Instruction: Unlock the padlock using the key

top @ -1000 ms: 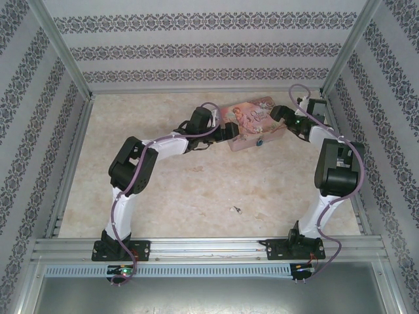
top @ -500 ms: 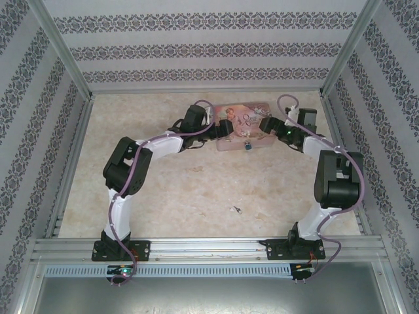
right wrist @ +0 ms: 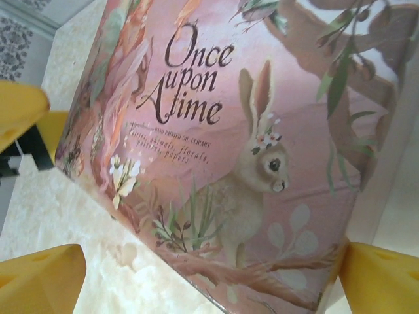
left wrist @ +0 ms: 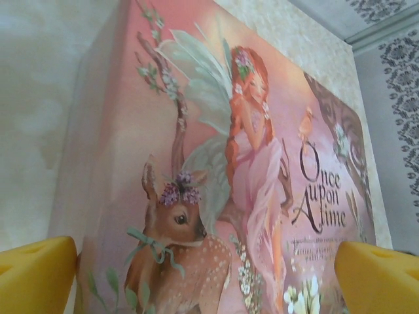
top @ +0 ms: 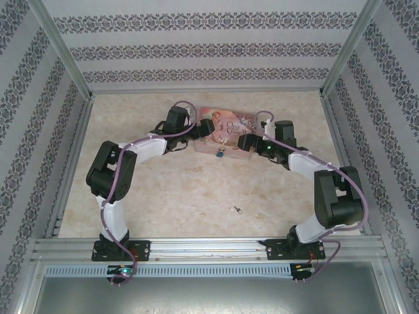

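The padlock (top: 220, 155) is a tiny blue speck hanging at the near side of the pink illustrated tin (top: 223, 133). The key (top: 236, 210), a small grey sliver, lies alone on the table well nearer the arm bases. My left gripper (top: 200, 131) is at the tin's left end, and in its wrist view its jaws (left wrist: 206, 281) stand open with the yellow fingertips (left wrist: 36, 271) wide on either side of the tin (left wrist: 196, 163). My right gripper (top: 246, 142) is at the tin's right end, also open (right wrist: 209, 281), around the tin's corner (right wrist: 262, 131).
The beige table (top: 170, 196) is fenced by metal rails and patterned walls (top: 209, 49) on three sides. Free room lies between the tin and the key. Both forearms reach inward from the sides.
Both grippers and the tin between them have slid left and slightly nearer. The tin has turned more level, and the padlock has moved with it. The key has stayed put.
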### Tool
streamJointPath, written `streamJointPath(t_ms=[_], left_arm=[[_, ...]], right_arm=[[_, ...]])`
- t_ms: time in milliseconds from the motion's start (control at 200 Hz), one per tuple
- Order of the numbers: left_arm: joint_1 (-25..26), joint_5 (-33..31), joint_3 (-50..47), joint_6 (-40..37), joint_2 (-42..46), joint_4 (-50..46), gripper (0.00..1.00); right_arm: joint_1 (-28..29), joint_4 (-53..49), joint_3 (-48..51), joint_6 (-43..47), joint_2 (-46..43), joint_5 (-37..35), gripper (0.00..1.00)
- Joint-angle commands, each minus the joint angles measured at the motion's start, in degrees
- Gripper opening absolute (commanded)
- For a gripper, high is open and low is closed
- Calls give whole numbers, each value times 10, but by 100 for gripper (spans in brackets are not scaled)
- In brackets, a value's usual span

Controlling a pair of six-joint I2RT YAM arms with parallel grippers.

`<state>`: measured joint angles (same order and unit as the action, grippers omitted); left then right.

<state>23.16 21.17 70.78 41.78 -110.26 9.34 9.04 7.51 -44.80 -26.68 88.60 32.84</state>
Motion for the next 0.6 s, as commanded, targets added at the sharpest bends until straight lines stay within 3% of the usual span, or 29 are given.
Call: streamJointPath(t_ms=[0,270,600], left_arm=[[10,38,-10,-7,28,14,100],[-6,-12,-26,-6,51,-10,99],[-29,-72,-81,-38,152,-42,99]], right_arm=[[48,8,24,-31,-15,17,98],[74,-34,42,-42,-51,-68,98],[71,-214,29,20,-159,-163,98]])
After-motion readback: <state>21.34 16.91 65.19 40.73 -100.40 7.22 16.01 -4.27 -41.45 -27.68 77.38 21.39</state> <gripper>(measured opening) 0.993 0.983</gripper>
